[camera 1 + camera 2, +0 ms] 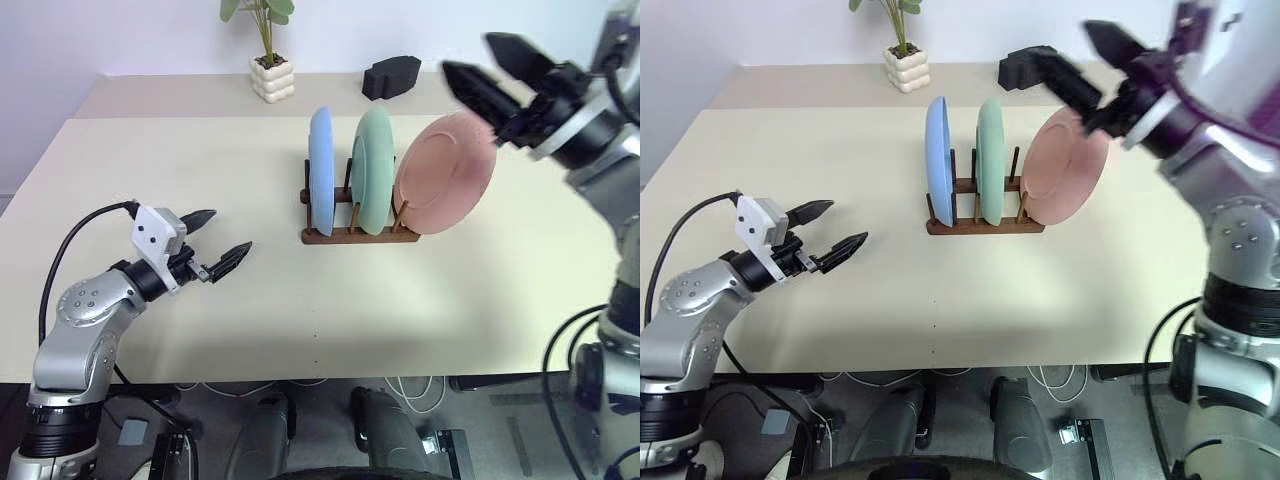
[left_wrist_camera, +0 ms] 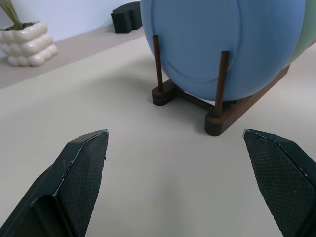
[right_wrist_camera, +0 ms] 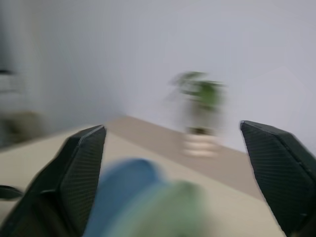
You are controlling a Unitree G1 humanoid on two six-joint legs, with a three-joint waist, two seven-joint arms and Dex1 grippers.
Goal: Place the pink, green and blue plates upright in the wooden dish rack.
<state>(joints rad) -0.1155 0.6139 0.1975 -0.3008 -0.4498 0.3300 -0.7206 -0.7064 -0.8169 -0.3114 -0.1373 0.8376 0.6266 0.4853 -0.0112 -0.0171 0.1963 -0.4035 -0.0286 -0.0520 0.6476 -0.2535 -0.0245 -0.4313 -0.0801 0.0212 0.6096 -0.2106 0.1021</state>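
Against a pale wall, beige table (image 1: pixel 200 330) bears potted plant (image 1: pixel 268 50).

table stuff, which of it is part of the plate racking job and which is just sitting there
Part of the job:
blue plate
green plate
pink plate
wooden dish rack

Just sitting there:
potted plant
black block

no readable txt, no labels, brands, nos. or signs anywhere
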